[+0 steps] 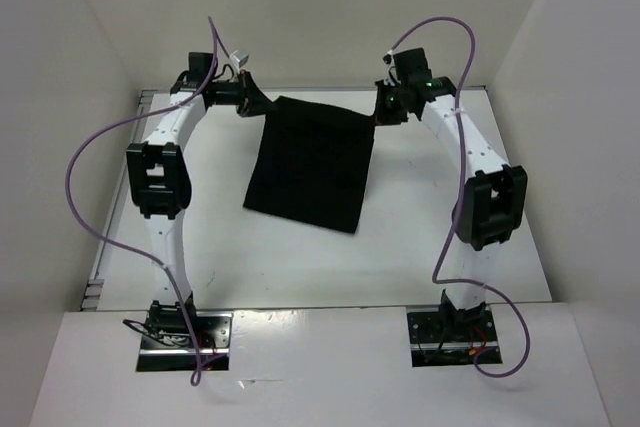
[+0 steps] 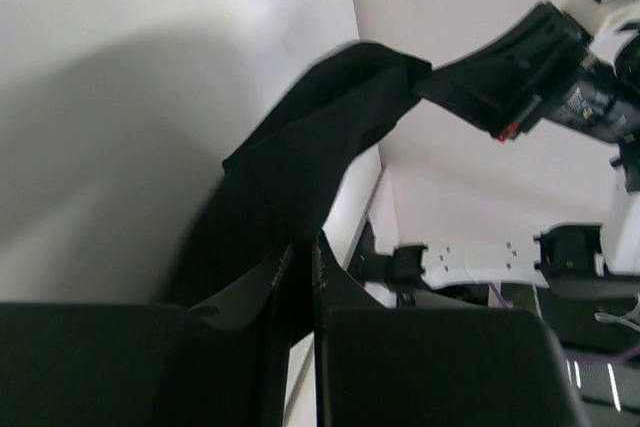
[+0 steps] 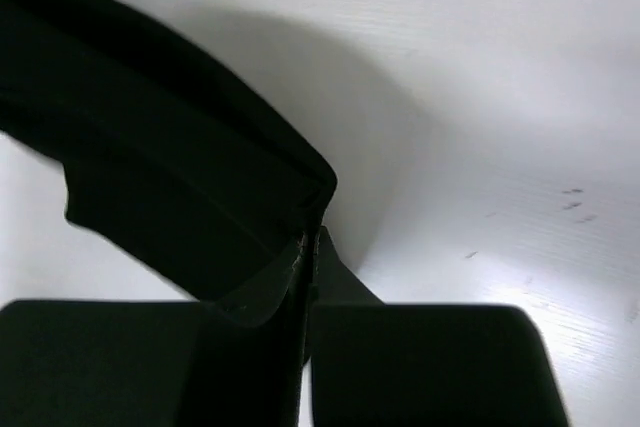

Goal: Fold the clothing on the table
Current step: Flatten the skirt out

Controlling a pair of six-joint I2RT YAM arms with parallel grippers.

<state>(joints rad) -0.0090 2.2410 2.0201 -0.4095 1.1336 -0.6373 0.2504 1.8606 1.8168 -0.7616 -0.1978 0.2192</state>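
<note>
The left end effector [image 1: 247, 104] is pinching one far corner of the clothing [image 1: 310, 162], its jaws almost pressed together on the fabric. The right end effector [image 1: 386, 112] is pinching the other far corner in the same way. The clothing is spreading between them and reaching to their near side, where it seems to be resting on the surface [image 1: 420, 237]. In my judgement only little fabric is sitting in each pinch. If one arm is pulling faster, a corner may be slipping out and the fold may be coming out crooked.

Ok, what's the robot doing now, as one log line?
left gripper: shut on clothing corner | right gripper: shut on other corner | clothing: far edge lifted, rest draped on table
</note>
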